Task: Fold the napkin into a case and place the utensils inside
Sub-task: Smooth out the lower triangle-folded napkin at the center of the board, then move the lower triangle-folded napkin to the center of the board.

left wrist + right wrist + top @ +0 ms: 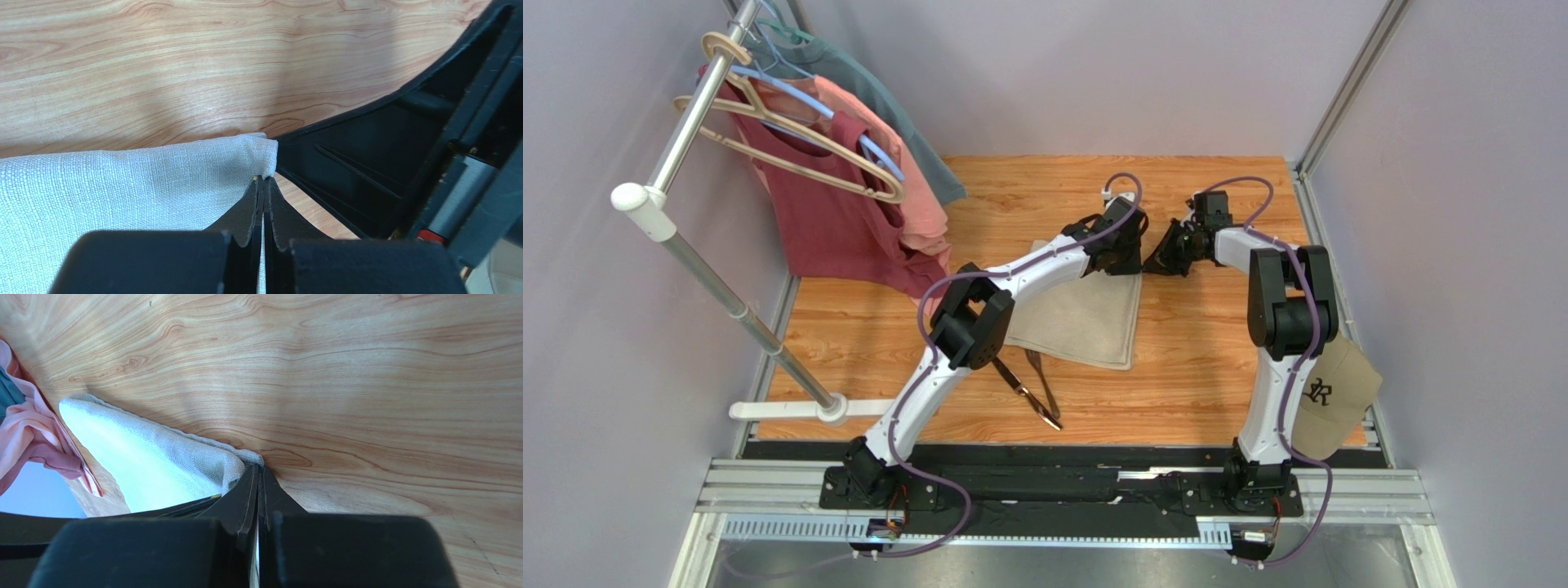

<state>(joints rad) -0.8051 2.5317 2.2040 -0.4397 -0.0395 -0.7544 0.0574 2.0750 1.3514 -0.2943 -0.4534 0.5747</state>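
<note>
The left arm (971, 325) covers the left edge of the napkin (1081, 321) and the upper ends of the utensils (1028, 395). Which utensil is which is too small to tell.

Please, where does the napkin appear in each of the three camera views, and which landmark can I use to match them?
Top external: napkin lies flat near the picture's centre.
Left wrist: napkin fills the lower left, corner at the shut left gripper.
Right wrist: napkin left of centre, corner at the shut right gripper.
Shared landmark: the napkin's far right corner, where both grippers meet.
</note>
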